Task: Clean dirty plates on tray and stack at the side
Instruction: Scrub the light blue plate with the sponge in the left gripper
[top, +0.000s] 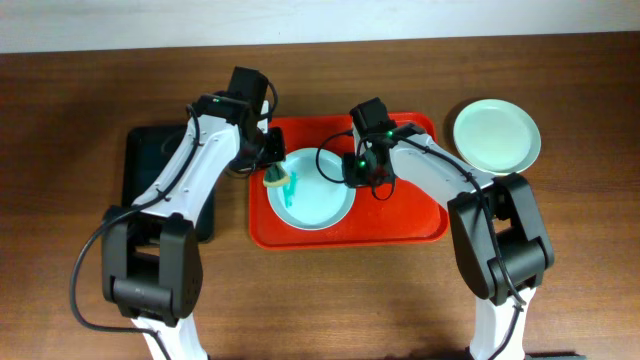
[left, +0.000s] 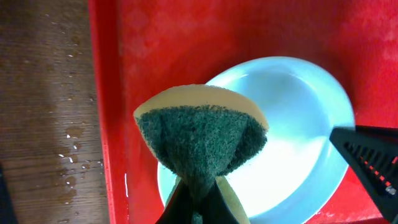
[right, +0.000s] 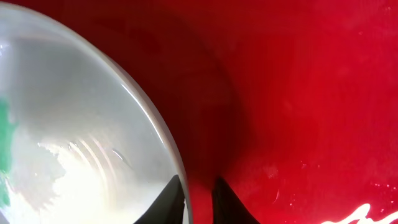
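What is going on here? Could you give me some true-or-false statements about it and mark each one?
1. The left gripper holds a sponge. True.
2. The tray under the pale blue plate is black. False: it is red.
3. The right gripper has its fingers either side of that plate's rim. True.
4. The pale blue plate is spotless. False: a teal smear shows beside the sponge.
5. The other pale plate also lies on the tray. False: it rests on the wooden table, off the tray's right end.

Left gripper (top: 272, 168) and right gripper (top: 352, 172) both clamped, arms converging.
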